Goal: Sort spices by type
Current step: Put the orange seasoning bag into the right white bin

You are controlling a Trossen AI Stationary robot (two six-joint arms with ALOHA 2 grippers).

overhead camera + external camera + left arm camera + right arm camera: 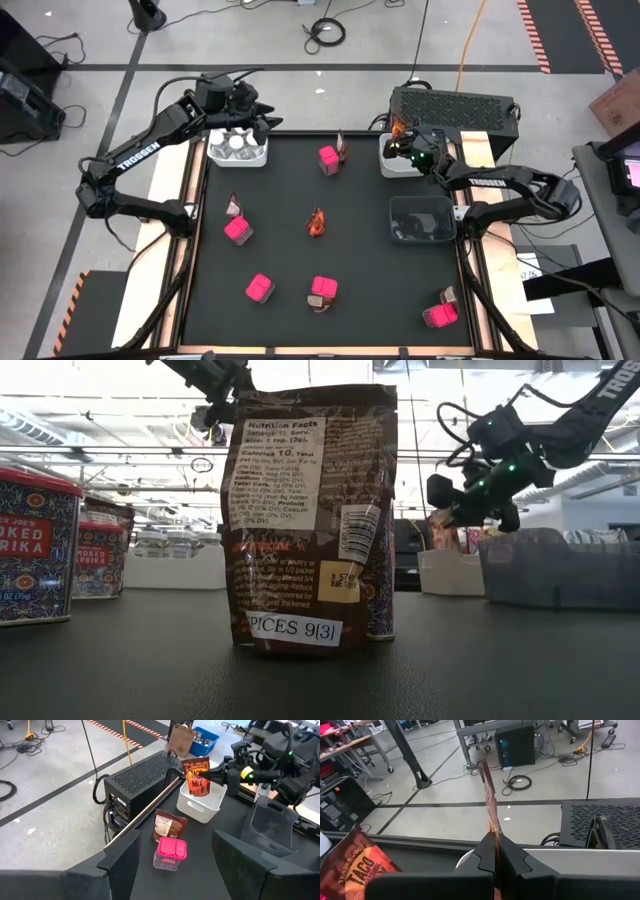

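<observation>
Right gripper [403, 143] hovered over the white bin [393, 166] at 1 o'clock on the mat, fingers clamped shut on an orange-brown sachet [490, 805] held edge-up. A taco-mix sachet [198, 776] stood on the mat beside that bin. Left gripper [262, 118] sat above the white bin of jars [238, 148] at 11 o'clock, fingers apart, holding nothing. Pink boxes [238, 230] and more sachets [317, 222] were scattered over the mat from centre to 5 and 7 o'clock.
</observation>
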